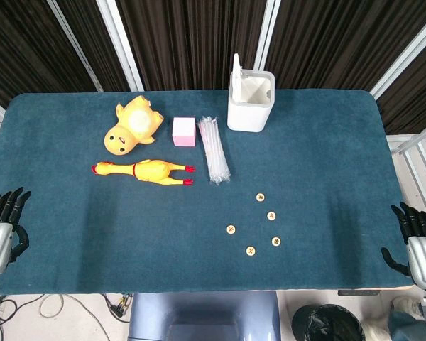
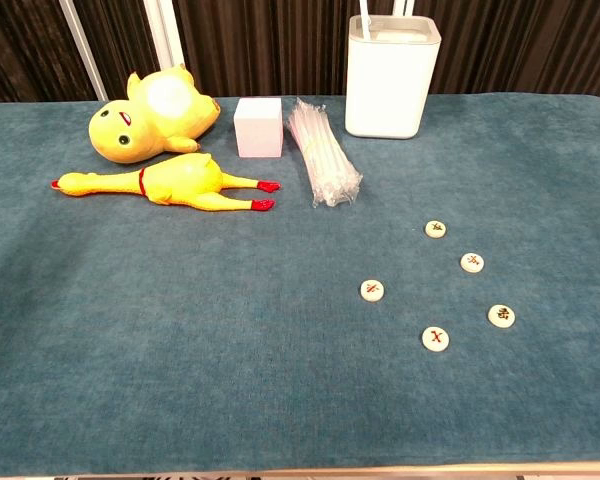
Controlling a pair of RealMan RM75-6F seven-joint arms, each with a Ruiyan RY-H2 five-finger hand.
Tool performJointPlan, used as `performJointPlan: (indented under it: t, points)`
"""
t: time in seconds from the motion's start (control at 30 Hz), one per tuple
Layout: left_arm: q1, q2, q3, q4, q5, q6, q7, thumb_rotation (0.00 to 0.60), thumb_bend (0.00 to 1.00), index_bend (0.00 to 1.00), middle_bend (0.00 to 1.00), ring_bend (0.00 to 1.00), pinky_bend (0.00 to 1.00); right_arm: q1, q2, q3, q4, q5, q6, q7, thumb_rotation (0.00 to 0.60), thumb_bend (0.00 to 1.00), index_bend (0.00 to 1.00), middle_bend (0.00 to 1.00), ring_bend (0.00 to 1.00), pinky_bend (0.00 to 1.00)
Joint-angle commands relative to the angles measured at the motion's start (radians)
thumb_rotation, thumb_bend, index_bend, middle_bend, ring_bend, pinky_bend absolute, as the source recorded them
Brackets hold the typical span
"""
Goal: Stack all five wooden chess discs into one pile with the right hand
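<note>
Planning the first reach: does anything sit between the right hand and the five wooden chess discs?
Nothing visible does. The right hand rests at the table's right edge, and only bare blue cloth separates it from the five round wooden chess discs. The rubber chicken, straw bundle and white container lie beyond them.

1. Table cloth (image 2: 130,330): deep teal, plain, slightly mottled nap.
2. Five discs (image 2: 437,338): pale wood. The two nearest the white box bear a dark mark and a red one; the two nearest the front edge of the cloth show a red mark and a dark one.
3. White box (image 2: 390,85): plain white, off-white inside.
4. Cube (image 2: 259,127), left of the white box: pale pink.
5. Bundle of straws (image 2: 323,155), between the cube and the white box: clear wrap, white with a pinkish tint.
6. Plush duck (image 2: 150,115), left of the cube: yellow, paler belly, orange beak.
7. Rubber chicken (image 2: 170,183), in front of the duck: yellow with red comb, collar and feet.
8. Hands: left hand (image 1: 3,220) and right hand (image 1: 419,238), black fingers on silver-grey.
9. Backdrop (image 1: 192,35), behind the white box: black ribbed curtain with white bars.
</note>
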Motion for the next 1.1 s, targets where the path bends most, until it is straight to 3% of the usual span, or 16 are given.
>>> performJointPlan:
  t: [0.03, 1.1]
  points:
    - [0.000, 0.000, 0.001, -0.001, 0.001, 0.000, 0.002, 0.600, 0.82, 0.07, 0.00, 0.00, 0.06, -0.002, 0.000, 0.002, -0.002, 0.001, 0.000, -0.004, 0.600, 0.38, 0.01, 0.00, 0.00, 0.06]
    - [0.008, 0.008, -0.004, 0.000, -0.001, 0.017, -0.019, 0.600, 0.82, 0.07, 0.00, 0.00, 0.06, -0.005, 0.009, 0.014, -0.027, -0.016, -0.023, 0.005, 0.600, 0.38, 0.01, 0.00, 0.00, 0.06]
